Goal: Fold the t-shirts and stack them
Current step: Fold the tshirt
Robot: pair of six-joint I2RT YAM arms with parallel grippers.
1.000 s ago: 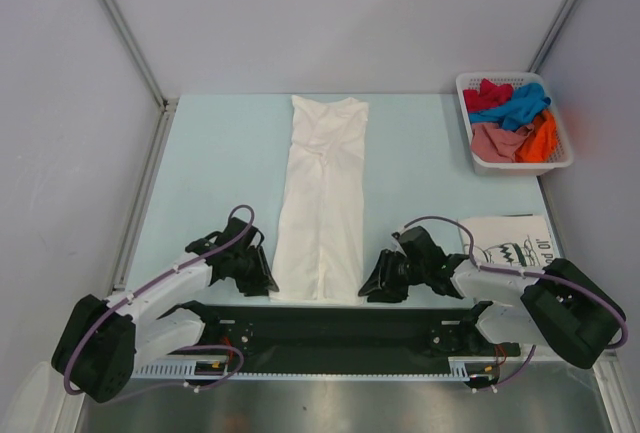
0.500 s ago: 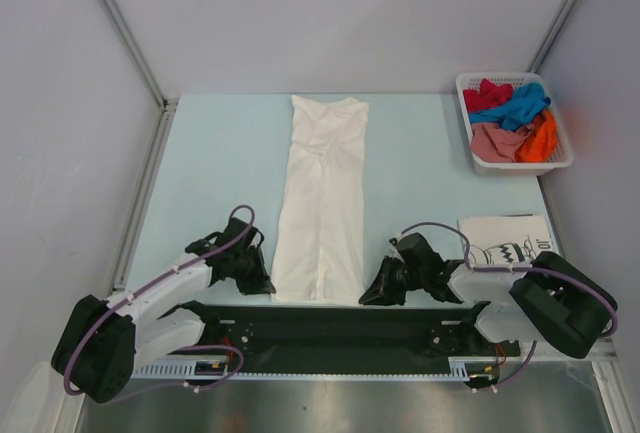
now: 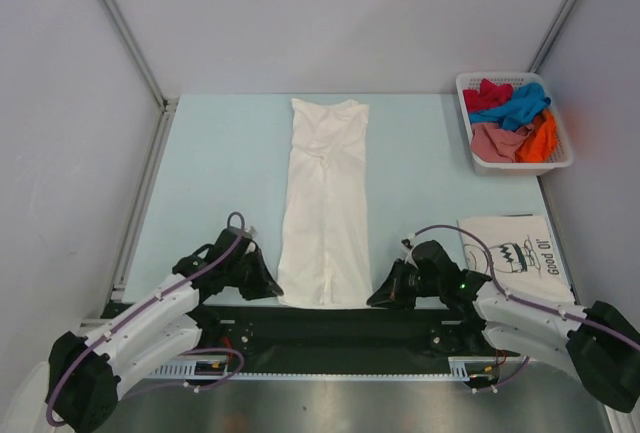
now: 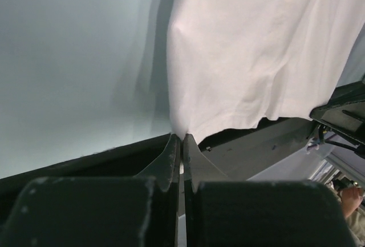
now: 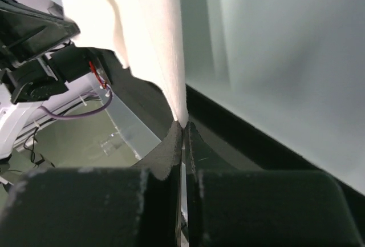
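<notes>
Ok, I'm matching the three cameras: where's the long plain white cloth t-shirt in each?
Top external: plain white cloth t-shirt, centre, laid lengthwise.
Left wrist: upper right, corner pinched by left hand.
Right wrist: upper left, corner pinched by right hand.
Shared landmark: black base plate at its near hem.

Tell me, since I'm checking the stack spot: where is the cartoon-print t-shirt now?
Top view: the cartoon-print t-shirt lies folded at the near right of the table, just behind the right arm, with the white basket farther back.
</notes>
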